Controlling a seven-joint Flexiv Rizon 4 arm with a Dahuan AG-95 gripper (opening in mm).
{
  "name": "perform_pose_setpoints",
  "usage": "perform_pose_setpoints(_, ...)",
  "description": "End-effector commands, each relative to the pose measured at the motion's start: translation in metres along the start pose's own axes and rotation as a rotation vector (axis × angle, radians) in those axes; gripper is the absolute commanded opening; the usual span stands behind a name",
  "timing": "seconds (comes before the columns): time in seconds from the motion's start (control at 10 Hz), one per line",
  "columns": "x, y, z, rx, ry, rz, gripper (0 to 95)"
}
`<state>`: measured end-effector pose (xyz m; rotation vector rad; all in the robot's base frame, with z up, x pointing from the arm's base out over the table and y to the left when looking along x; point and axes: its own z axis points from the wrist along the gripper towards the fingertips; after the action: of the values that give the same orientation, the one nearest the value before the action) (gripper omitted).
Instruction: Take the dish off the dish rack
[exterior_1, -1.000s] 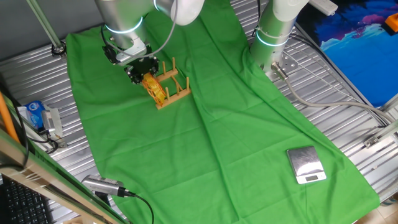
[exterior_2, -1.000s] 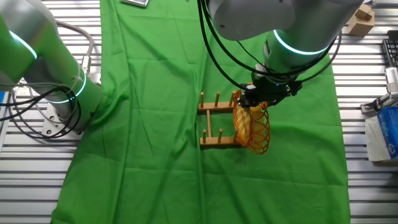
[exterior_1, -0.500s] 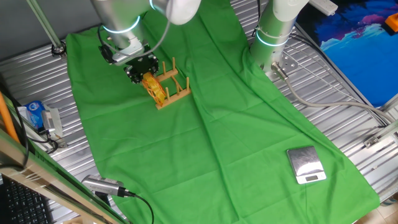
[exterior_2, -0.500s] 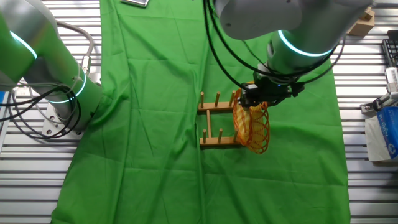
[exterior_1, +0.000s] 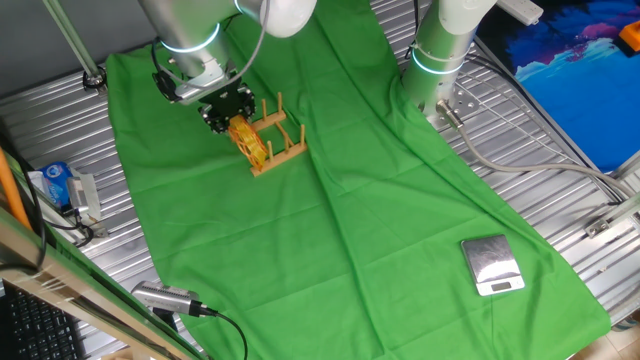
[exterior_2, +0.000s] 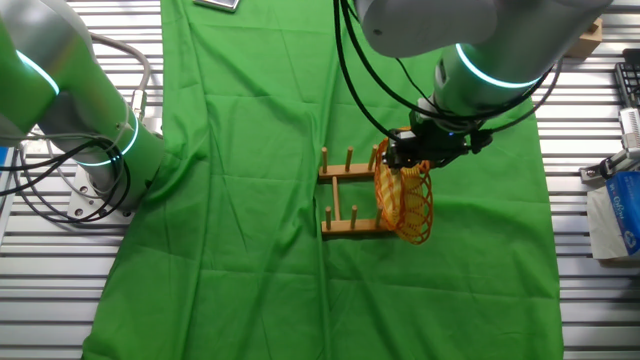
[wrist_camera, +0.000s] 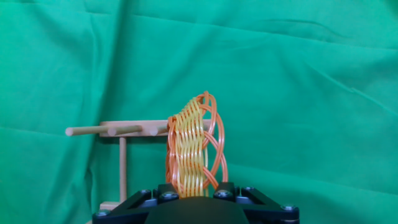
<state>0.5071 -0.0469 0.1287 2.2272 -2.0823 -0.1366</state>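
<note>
The dish (wrist_camera: 193, 143), a yellow woven plate with orange-red streaks, stands on edge at one end of the dish rack (wrist_camera: 118, 130). My gripper (wrist_camera: 194, 190) is shut on its rim, with the weave running straight between the two jaws. In one fixed view the gripper (exterior_1: 228, 110) sits above the dish (exterior_1: 250, 143), at the left end of the wooden dish rack (exterior_1: 278, 140). The other fixed view shows the dish (exterior_2: 408, 205) hanging under the gripper (exterior_2: 412, 155), just right of the rack's (exterior_2: 345, 195) last pegs. Whether the dish touches the rack I cannot tell.
A green cloth (exterior_1: 350, 220) covers the table. A square silver scale (exterior_1: 492, 265) lies near the cloth's right corner. A second robot arm's base (exterior_1: 440, 50) stands at the cloth's far edge. A blue-white box (exterior_2: 620, 205) lies off the cloth, on the metal surface.
The arm has shifted slightly, but the dish in my gripper has stayed by the rack's end pegs. The rack has not moved.
</note>
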Motion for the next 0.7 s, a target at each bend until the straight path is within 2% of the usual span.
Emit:
perform_pose_setpoints(0.1, -0.0004, 0.0006, -0.0016, -0.002, 0.0, 0.003, 38.0)
perform_pose_setpoints(0.3, -0.0004, 0.0006, -0.0016, -0.004, 0.002, 0.005, 38.0)
perform_pose_setpoints(0.5, -0.0002, 0.0001, -0.0021, -0.034, -0.004, 0.016, 38.0)
perform_pose_setpoints(0.7, 0.0002, 0.0002, -0.0024, -0.043, -0.004, 0.02, 38.0)
